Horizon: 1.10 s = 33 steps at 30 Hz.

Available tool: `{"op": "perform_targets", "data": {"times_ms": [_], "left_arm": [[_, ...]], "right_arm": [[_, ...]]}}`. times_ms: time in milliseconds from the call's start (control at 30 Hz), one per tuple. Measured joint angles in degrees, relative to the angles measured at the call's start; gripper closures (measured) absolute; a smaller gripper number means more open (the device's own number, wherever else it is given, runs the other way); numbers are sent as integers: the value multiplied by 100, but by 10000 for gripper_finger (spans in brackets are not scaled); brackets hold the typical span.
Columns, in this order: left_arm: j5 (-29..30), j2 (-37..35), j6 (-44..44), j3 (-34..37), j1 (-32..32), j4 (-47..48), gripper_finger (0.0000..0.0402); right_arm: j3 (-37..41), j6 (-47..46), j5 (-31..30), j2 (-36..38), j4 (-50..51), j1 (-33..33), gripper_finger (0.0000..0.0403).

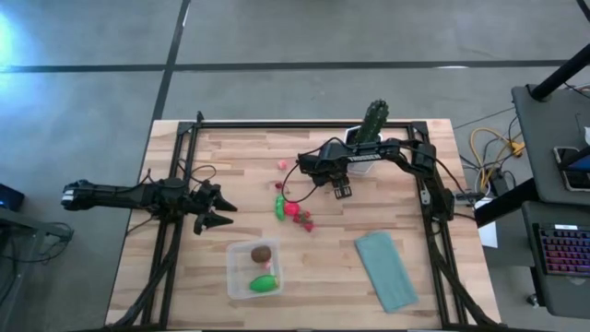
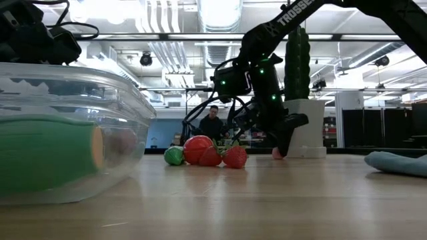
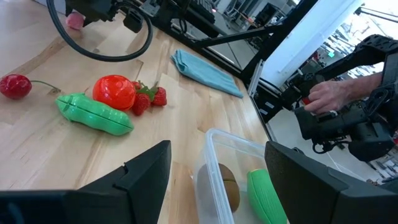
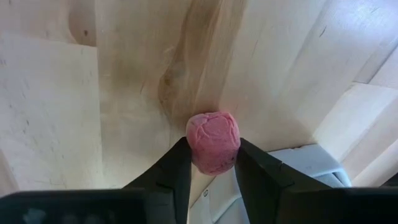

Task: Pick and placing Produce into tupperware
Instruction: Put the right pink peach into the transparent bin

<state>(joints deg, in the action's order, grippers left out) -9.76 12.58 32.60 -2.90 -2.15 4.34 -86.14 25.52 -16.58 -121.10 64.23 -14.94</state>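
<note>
The clear tupperware [image 1: 241, 277] sits near the table's near edge, with a brown round piece [image 1: 261, 254] and a green piece [image 1: 264, 284] inside. On the table's middle lie a green pod [image 1: 278, 206], a red tomato [image 1: 291, 209], strawberries [image 1: 305, 222], a cherry [image 1: 278, 185] and a pink bit [image 1: 282, 165]. My right gripper [image 1: 343, 191] is beside the cactus pot, shut on a pink berry [image 4: 213, 140]. My left gripper [image 1: 214, 210] waits open at the table's left, facing the tupperware [image 3: 214, 146]. My right gripper pinches the pink berry by its two opposite sides [image 4: 194, 144] between both fingers [image 4: 177, 168]. The fingers come from above, pointing down. The berry [image 2: 275, 154] is low by the tabletop; whether it rests on the wood or is just clear I cannot tell.
A tall green cactus in a white pot [image 1: 369, 138] stands right behind my right gripper. A teal cloth [image 1: 385, 267] lies flat at the right near side. Black frame rails [image 1: 175, 184] run along the table's edges. A person's hand [image 3: 329, 93] shows beyond the table.
</note>
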Motion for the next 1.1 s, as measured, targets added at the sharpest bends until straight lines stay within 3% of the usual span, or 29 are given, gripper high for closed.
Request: {"op": "perform_targets", "data": {"times_ms": [467,900,1100], "left_arm": [[0,0,0,0,0,0,155],[1,0,1,0,0,1,155],[1,0,0,0,-1,1,155]], "right_arm": [[-928,-713,78,0,576,277,303],[-3283,-2801,2086,0,705,1782,303],[-3609,-4204,2861,0,-153,2375,303]]}}
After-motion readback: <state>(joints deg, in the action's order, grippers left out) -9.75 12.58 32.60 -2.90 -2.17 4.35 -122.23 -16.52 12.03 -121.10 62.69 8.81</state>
